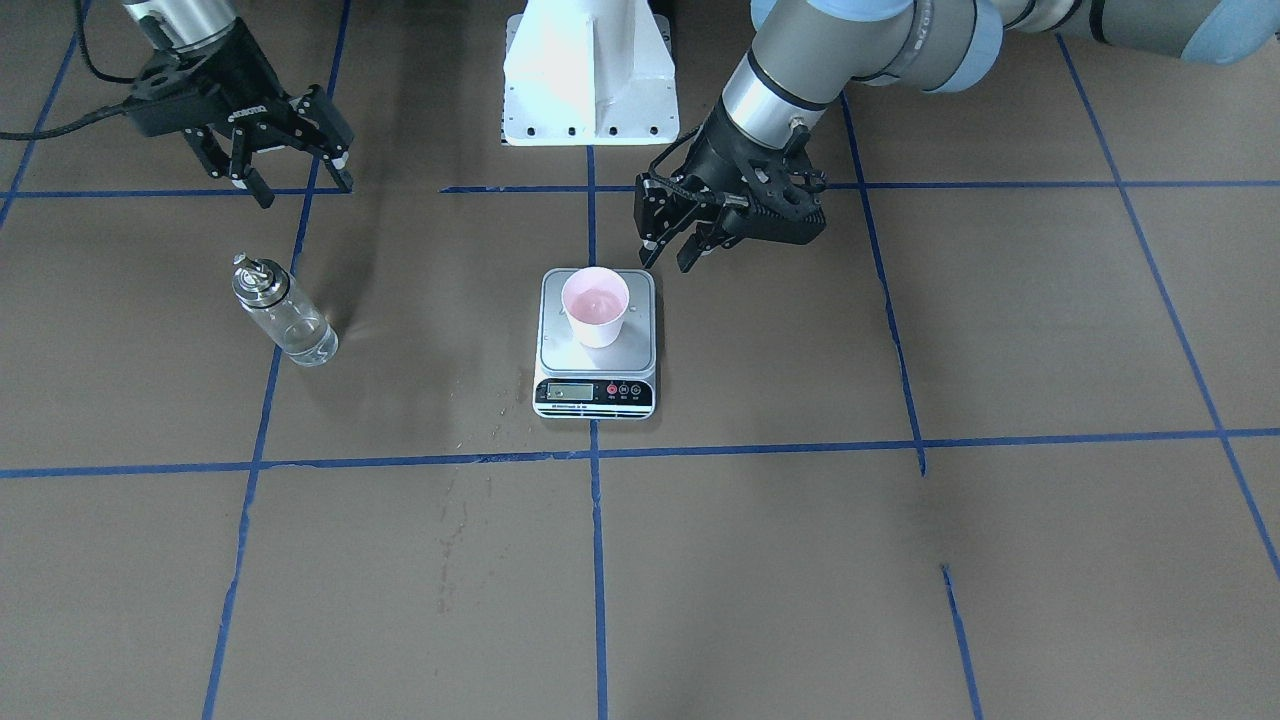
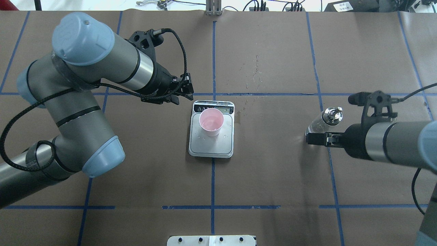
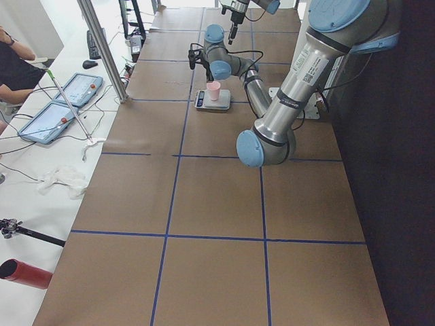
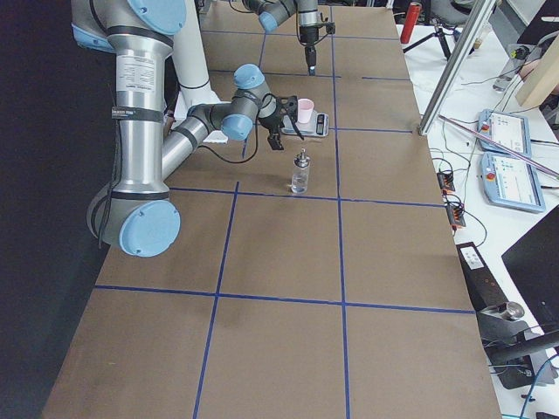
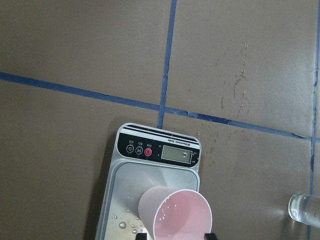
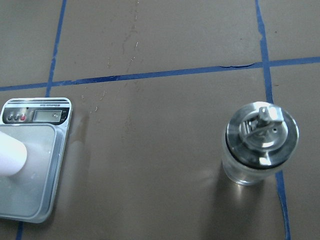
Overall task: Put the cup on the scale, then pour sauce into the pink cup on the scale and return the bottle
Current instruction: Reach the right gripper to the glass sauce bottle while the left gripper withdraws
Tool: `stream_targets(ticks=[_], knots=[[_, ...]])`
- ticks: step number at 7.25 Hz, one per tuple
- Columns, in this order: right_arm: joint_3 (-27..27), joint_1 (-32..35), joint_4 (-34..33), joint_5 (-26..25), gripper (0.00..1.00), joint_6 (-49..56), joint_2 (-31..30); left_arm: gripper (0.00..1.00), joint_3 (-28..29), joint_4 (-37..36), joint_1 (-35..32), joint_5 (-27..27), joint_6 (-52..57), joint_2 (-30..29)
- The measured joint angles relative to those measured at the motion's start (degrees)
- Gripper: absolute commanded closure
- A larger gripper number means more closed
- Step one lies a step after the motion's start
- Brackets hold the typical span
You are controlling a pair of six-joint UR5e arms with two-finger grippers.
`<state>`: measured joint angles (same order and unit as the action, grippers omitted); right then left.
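Hovering raised off the left side of the scale, the left hand (image 1: 668, 252) has its fingers part open and grips nothing. Its wrist camera looks down between the fingertips onto the pink paper cup (image 1: 595, 305), which the hand does not touch. That part-open stance suits a hand whose part is done. The cup stands upright on the silver plate of the kitchen scale (image 1: 637, 348), toward the display end and well inside the plate's edges, so its weight bears wholly on the scale. The first step of the task looks complete.

The right hand (image 1: 305, 188) is wide open and likewise empty, raised above the surface (image 1: 800, 560) near the glass bottle (image 1: 285, 315) without touching it. The bottle stands upright on the surface on the robot's right, well apart from the scale, with its metal pourer cap on top.

As for contents, the cup's pink inside shows a faint wet sheen at the bottom. This is probably a little clear liquid, though how much cannot be told. Small droplets (image 5: 125, 223) lie on the plate beside the cup. The bottle seems to hold only a little clear liquid low down. Taken together, the pour may already be made and the bottle set back, but the scale's display is too small to read.
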<state>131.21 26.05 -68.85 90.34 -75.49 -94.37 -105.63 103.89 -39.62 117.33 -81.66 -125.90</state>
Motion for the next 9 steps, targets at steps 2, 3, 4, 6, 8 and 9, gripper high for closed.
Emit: stream_targets(ticks=[2, 3, 4, 6, 8, 9], knots=[[-1.0, -13.4, 0.1, -22.8, 0.0, -6.1, -3.0, 0.51, -0.1, 0.0, -1.2, -0.1, 0.1, 1.3], [-2.6, -16.0, 0.2, -29.7, 0.0, -7.7, -3.4, 0.5, -0.2, 0.0, -1.9, -0.1, 0.4, 2.1], [-4.7, -17.0, 0.3, -35.3, 0.0, -10.2, -3.3, 0.5, -0.2, 0.0, -2.6, -0.1, 1.2, 2.8], [-8.5, -17.5, 0.4, -42.4, 0.0, -14.9, -2.7, 0.5, -0.2, -0.1, -3.0, -0.1, 2.0, 3.7], [-14.4, -17.6, 6.2, -46.6, 0.0, -15.8, -1.8, 0.5, -0.3, -0.1, -3.1, -0.1, 2.1, 3.8], [-17.4, -17.6, 10.2, -47.3, 0.01, -15.7, -1.5, 0.5, -0.3, -0.1, -3.1, -0.1, 2.1, 3.8]])
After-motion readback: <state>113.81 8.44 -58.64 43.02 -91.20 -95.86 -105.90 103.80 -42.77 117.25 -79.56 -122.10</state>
